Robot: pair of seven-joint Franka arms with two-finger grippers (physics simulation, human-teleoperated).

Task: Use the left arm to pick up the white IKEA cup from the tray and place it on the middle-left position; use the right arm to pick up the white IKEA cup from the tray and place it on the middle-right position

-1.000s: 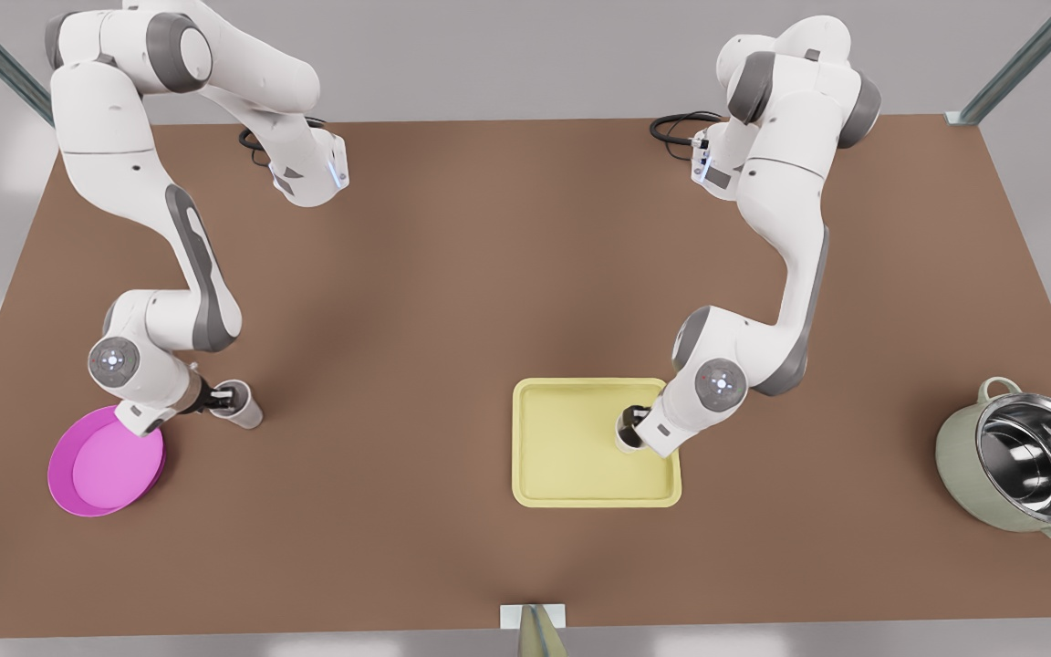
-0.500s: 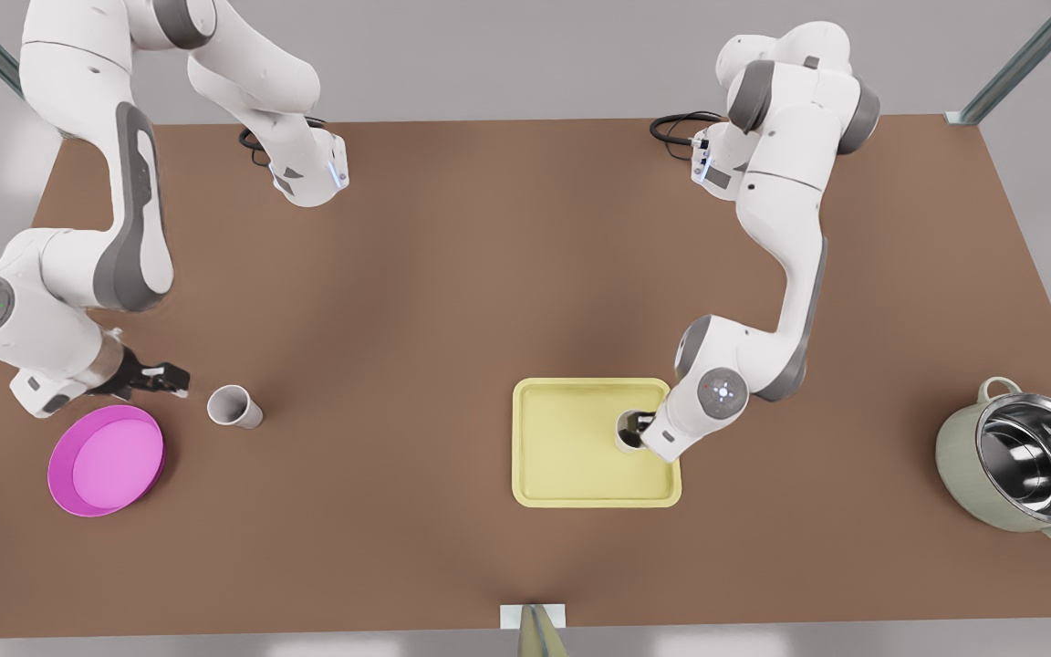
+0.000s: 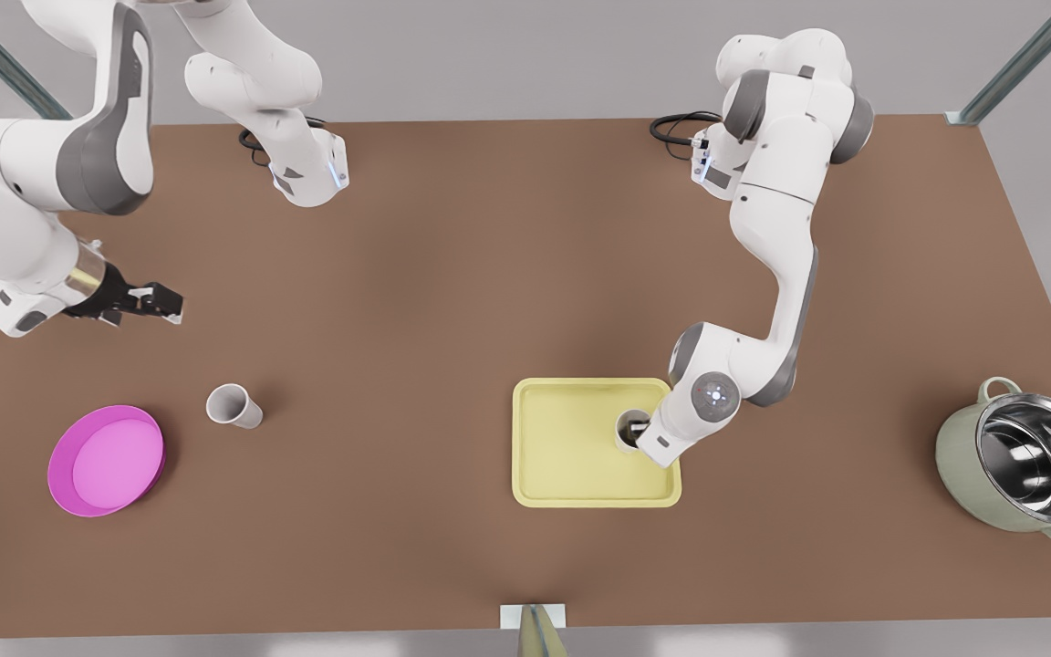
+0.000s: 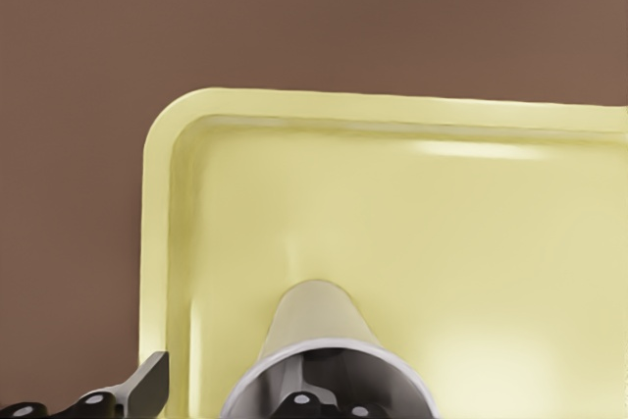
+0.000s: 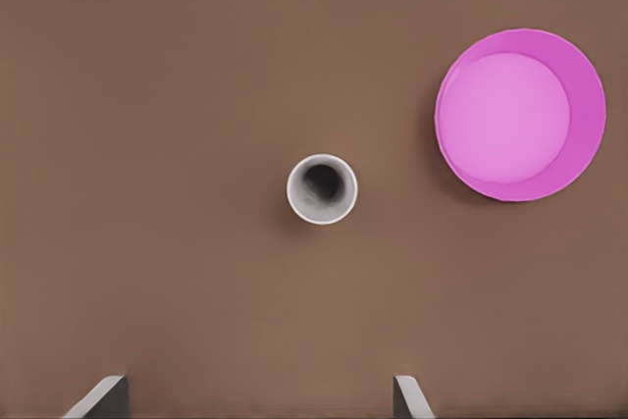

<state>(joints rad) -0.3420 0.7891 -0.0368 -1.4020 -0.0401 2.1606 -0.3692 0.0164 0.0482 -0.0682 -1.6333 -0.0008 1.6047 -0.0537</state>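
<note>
One white cup stands upright on the bare brown table near the front view's left, seen from above as cup. My right gripper hovers open, high above and behind it, fingertips spread wide. A second white cup stands in the pale yellow tray by its right rim. My left gripper is down at this cup. It is open, one finger outside the cup's wall and apart from it, the other inside the rim. The tray holds nothing else.
A round pink dish sits left of the placed cup, also seen as the dish. A steel pot in a pale green casing stands at the front view's far right. Both arm bases are at the table's far edge.
My right gripper let go of the cup on the table and rose away from it, back and to the front view's left. My left gripper sank slightly at the tray's cup.
</note>
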